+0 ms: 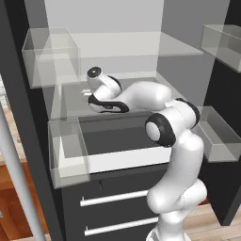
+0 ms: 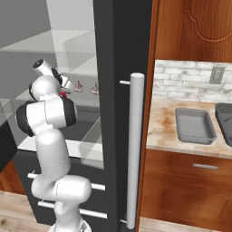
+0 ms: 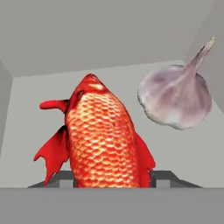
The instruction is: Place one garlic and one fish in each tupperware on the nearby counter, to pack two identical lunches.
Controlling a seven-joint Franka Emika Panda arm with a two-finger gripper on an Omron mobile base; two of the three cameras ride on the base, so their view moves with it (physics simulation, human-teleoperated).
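A bright red-orange fish (image 3: 103, 135) lies on a grey shelf, its body running between my gripper's (image 3: 111, 179) two fingertips (image 3: 59, 179), which press against its sides. A pale pinkish garlic (image 3: 175, 98) sits just beyond it to the right, apart from the fish. In the right base view my gripper (image 2: 68, 84) reaches into the shelf, with a bit of red fish (image 2: 62, 94) below it and two garlic bulbs (image 2: 78, 86) (image 2: 95, 89) beside it. The lighter grey tupperware (image 2: 195, 124) and the darker one (image 2: 225, 120) rest on the counter (image 2: 163, 122) at right.
Clear bins (image 1: 49, 56) (image 1: 68, 150) (image 1: 221, 134) hang at the sides of the shelves. A tall grey door handle (image 2: 134, 149) stands between the shelves and the counter. Dark drawers (image 1: 113, 207) sit below the arm.
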